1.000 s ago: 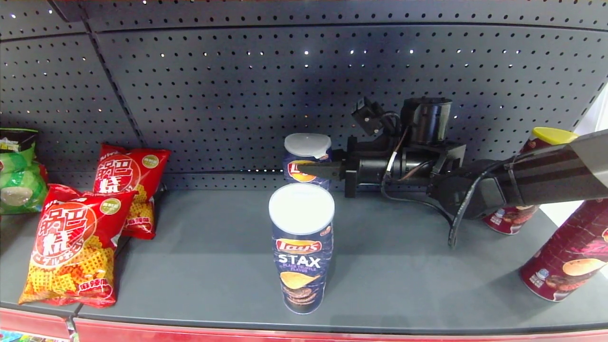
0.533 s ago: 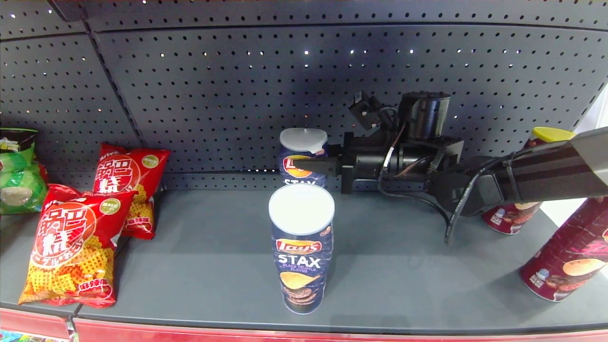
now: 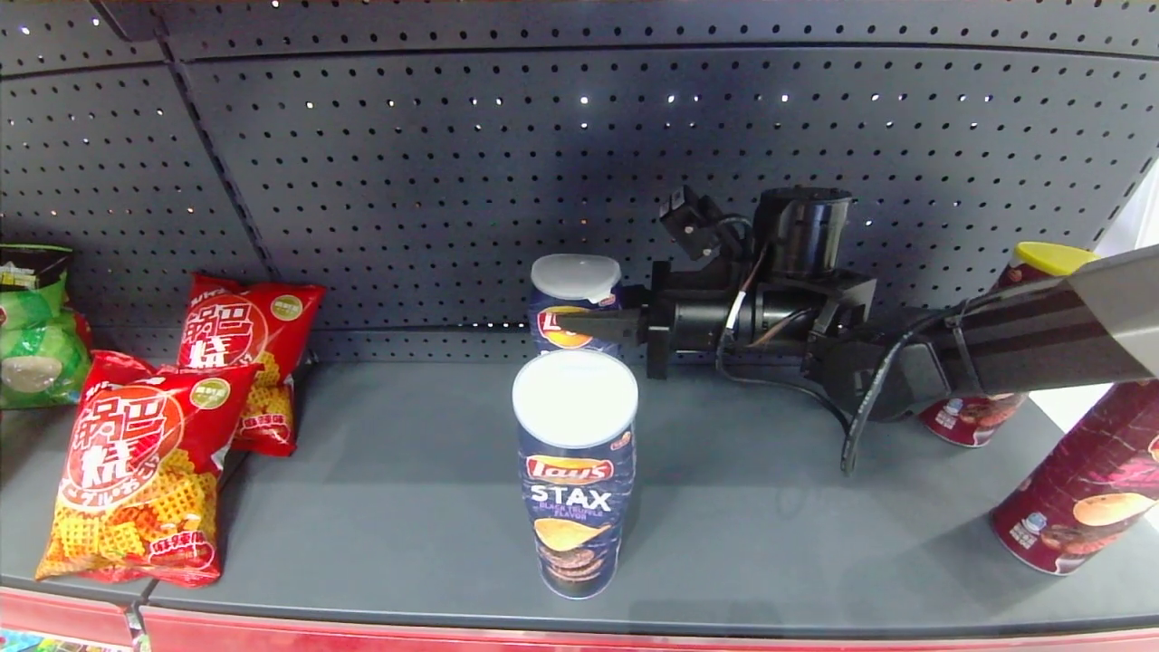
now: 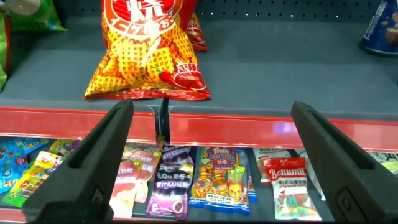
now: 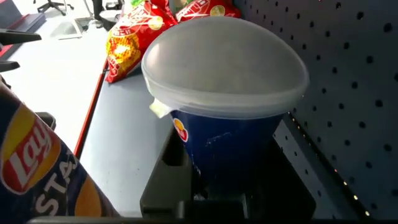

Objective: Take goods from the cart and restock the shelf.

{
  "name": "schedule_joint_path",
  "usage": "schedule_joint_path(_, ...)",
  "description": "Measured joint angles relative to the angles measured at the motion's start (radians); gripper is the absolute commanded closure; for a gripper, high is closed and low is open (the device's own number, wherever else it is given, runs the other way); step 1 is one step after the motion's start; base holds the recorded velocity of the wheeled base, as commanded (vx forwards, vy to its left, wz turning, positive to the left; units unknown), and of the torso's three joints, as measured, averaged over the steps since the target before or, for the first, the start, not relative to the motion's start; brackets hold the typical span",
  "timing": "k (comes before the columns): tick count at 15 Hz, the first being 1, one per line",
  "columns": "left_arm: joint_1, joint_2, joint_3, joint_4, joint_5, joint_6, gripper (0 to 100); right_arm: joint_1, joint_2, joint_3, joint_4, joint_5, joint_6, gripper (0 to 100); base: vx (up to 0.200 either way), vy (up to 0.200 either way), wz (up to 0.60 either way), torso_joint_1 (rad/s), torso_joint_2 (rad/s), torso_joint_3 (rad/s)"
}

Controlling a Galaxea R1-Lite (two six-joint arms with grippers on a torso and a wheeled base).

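Risk: right tool [image 3: 587, 323] clamped round rear chip can [image 3: 574, 274] by back edge of shelf [image 3: 770, 525]; releasing it tilted or early could tip it onto front can [image 3: 574, 471].

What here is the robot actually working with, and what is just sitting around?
In the job:
- rear blue chip can, clamped in the right gripper
- grey shelf being restocked

Just sitting there:
- front blue chip can
- red snack bags
- green bag
- dark red chip cans
- candy packets on the lower shelf
- left gripper, open and empty
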Motion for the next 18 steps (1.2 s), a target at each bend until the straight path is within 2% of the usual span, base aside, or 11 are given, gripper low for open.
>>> schedule_joint_path(3,0.000,0.000,0.000,0.000,0.000,0.000,0,0.000,0.007,0.021,-0.025,0.000,-0.002,100,0.000,0.000,0.00,0.000,0.00,0.000)
schedule_joint_path(4,0.000,0.000,0.000,0.000,0.000,0.000,0,0.000,0.009,0.031,-0.036,0.000,-0.002,0,0.000,0.000,0.00,0.000,0.00,0.000)
schedule_joint_path(12,0.000,0.000,0.000,0.000,0.001,0.000,0,-0.019,0.010,0.074,-0.036,0.001,-0.005,0,0.000,0.000,0.00,0.000,0.00,0.000)
schedule_joint_path(18,0.000,0.000,0.000,0.000,0.000,0.000,0,-0.092,-0.069,0.226,-0.058,0.014,-0.010,0,0.000,0.000,0.00,0.000,0.00,0.000)
